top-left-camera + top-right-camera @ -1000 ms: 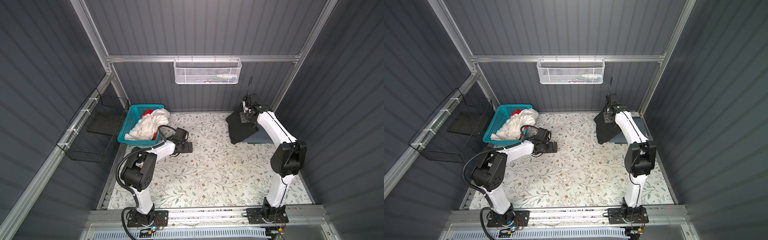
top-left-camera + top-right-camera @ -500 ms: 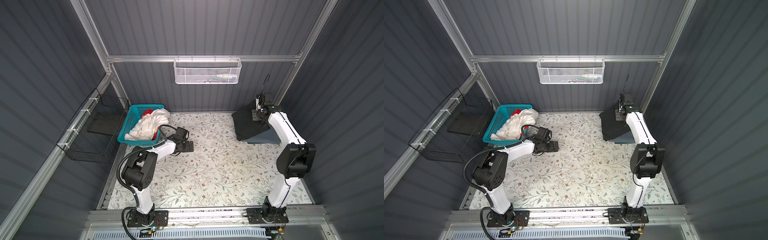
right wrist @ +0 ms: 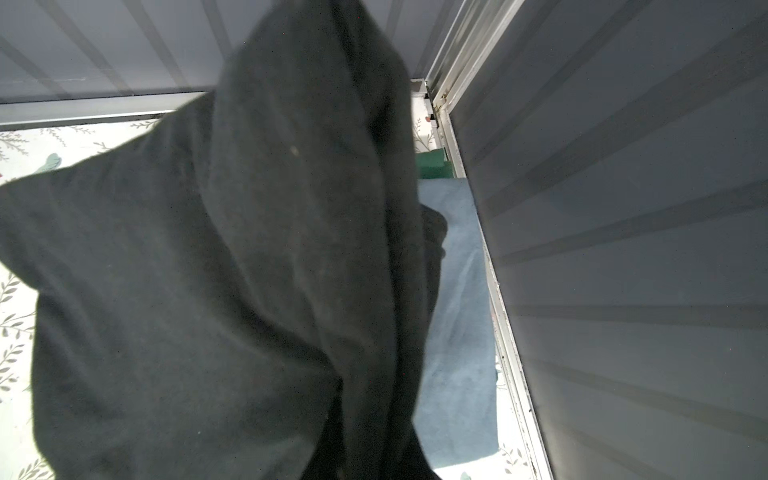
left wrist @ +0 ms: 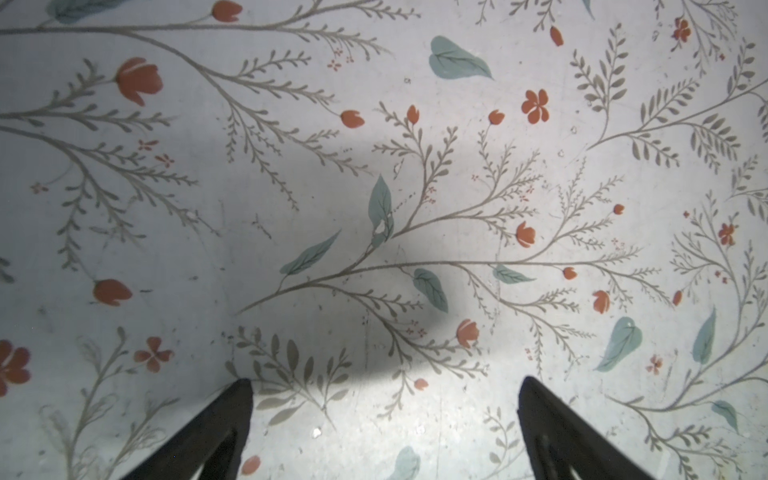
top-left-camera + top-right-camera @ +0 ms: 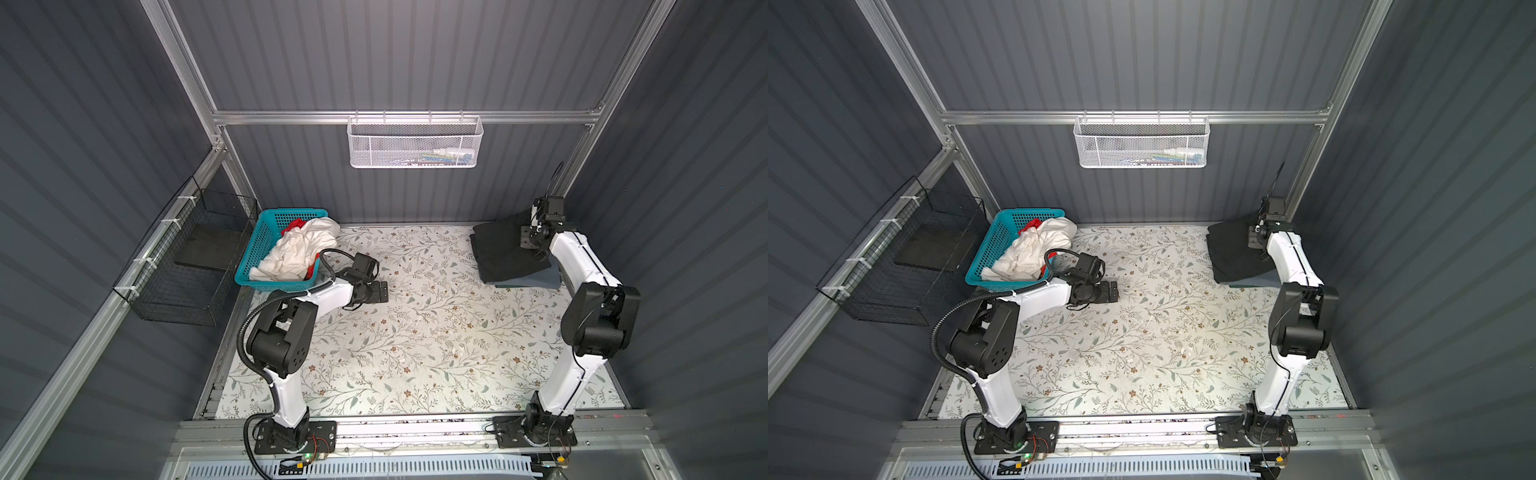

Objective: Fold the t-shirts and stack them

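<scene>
**Folded black t-shirt [image 5: 503, 257] held over the blue-grey t-shirt [image 3: 457, 332] at the far right corner of the counter [image 5: 415, 332].**

The black t-shirt is gripped at an upper fold by the clenched right fingers [image 5: 531, 243]. Its lower part is draped on the blue-grey t-shirt, which lies flat along the right edge. The left fingers [image 4: 208, 436] are spread wide and empty above bare counter, just beside the teal basket [image 5: 274, 284] at the far left corner. The white t-shirt [image 5: 299, 249] and red t-shirt [image 5: 293, 226] are heaped unfolded in that basket. Stacking the second shirt is judged to be the step in hand. Next, the black cloth should be lowered flat, squared to the shirt beneath and released without being dragged off.
</scene>
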`<state>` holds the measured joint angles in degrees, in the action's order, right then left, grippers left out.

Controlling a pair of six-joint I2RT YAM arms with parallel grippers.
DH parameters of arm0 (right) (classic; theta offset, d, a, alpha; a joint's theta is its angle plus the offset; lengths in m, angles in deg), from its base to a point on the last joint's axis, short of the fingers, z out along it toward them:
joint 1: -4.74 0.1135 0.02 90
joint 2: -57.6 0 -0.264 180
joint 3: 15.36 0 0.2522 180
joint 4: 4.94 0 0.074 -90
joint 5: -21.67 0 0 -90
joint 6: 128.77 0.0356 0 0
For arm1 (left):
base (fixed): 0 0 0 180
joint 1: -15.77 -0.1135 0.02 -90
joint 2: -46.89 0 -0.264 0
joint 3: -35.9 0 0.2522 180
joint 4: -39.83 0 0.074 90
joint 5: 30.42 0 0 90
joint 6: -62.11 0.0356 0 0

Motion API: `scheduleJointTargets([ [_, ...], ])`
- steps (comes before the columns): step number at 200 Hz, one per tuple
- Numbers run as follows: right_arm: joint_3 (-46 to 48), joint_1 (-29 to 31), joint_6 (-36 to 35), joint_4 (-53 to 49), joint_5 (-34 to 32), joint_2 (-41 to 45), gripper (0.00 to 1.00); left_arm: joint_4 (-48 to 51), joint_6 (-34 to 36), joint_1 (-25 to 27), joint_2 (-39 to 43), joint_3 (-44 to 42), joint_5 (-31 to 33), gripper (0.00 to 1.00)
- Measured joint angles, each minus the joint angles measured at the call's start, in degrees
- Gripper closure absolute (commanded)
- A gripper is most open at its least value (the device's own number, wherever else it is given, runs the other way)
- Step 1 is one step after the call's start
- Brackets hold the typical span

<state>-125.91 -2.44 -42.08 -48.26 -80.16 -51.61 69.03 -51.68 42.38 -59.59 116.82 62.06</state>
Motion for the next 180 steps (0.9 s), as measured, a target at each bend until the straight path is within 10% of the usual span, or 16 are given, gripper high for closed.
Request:
scheduleJointTargets([
  [37,0.0,-2.0,1.9,0.9,-0.4,0.0,0.98,0.0,0.0,-0.1,0.0,0.0,-0.2,0.00],
  [58,0.0,-3.0,3.4,1.0,-1.1,-0.4,0.26,0.0,0.0,-0.1,-0.1,0.1,-0.1,0.00],
  [74,0.0,-3.7,4.5,1.6,-1.7,-1.0,0.05,0.0,0.0,-0.1,-0.1,0.4,-0.1,0.00],
  [180,8.3,-4.9,11.9,4.5,0.3,5.7,0.01,-4.7,1.2,-0.1,10.6,-4.3,5.7,0.00],
])
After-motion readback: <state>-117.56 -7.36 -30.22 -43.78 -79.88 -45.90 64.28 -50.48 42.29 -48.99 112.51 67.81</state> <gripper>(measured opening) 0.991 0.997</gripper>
